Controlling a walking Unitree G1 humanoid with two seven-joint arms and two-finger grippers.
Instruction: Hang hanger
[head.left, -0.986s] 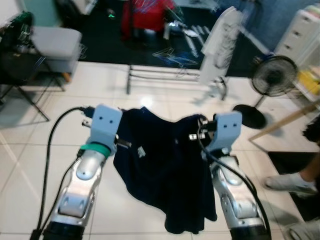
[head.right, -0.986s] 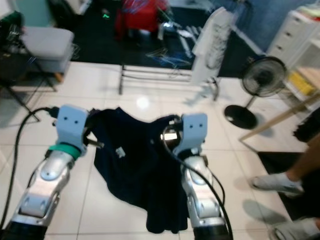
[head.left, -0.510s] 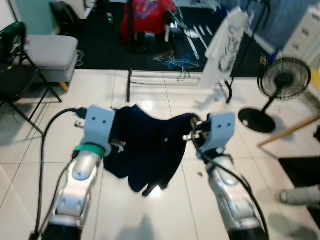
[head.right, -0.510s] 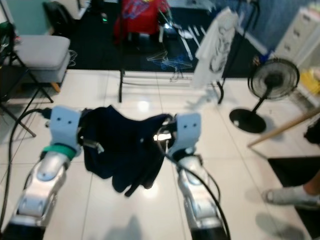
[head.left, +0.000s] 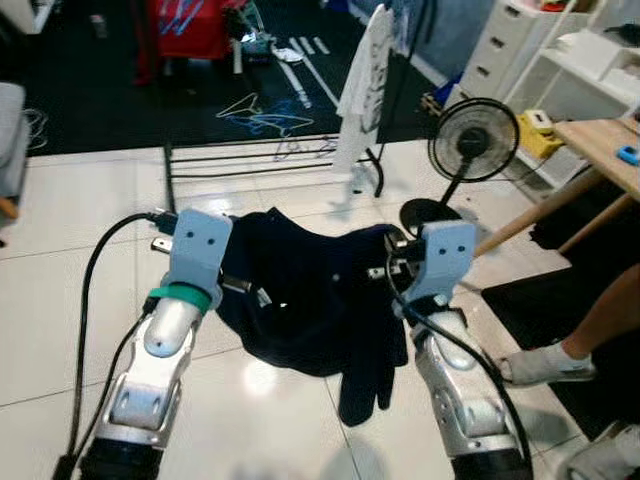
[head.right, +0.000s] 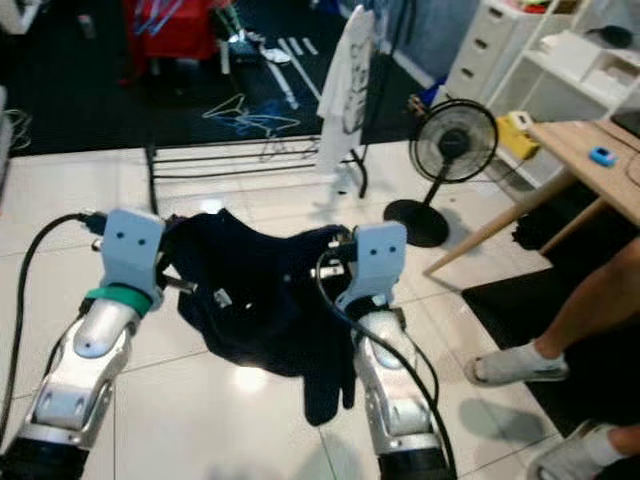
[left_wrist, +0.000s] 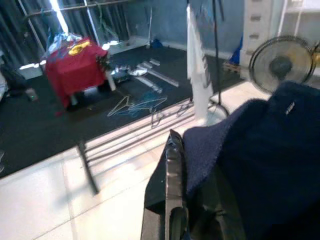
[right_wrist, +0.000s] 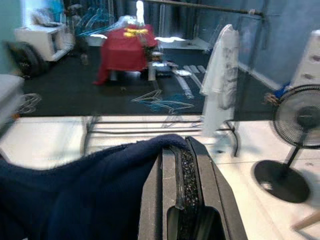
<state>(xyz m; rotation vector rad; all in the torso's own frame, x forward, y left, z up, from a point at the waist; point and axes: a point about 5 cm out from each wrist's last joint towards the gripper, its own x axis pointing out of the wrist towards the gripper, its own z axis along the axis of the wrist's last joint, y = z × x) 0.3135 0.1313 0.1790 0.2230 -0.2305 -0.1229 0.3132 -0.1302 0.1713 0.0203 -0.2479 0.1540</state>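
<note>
A dark navy garment (head.left: 310, 290) hangs stretched between my two grippers, above the white tiled floor. My left gripper (head.left: 240, 283) is shut on its left edge, and my right gripper (head.left: 385, 268) is shut on its right edge. In the left wrist view the cloth (left_wrist: 270, 165) drapes over a black finger (left_wrist: 175, 175). In the right wrist view the fingers (right_wrist: 182, 170) are pressed together with the cloth (right_wrist: 90, 195) beside them. I cannot make out a hanger inside the garment. A clothes rack (head.left: 395, 90) stands ahead with a white T-shirt (head.left: 360, 75) on it.
Loose wire hangers (head.left: 265, 112) lie on the dark floor behind the rack's low bar (head.left: 260, 155). A standing fan (head.left: 472, 140) is ahead right, with white drawers (head.left: 505, 45) and a wooden table (head.left: 600, 140) beyond. A person's foot (head.left: 540, 365) rests at the right.
The whole view has swung to the right, bringing the fan, table and drawers closer to the middle. Both grippers still hold the garment; its hanging folds have swung and dropped lower on the right.
</note>
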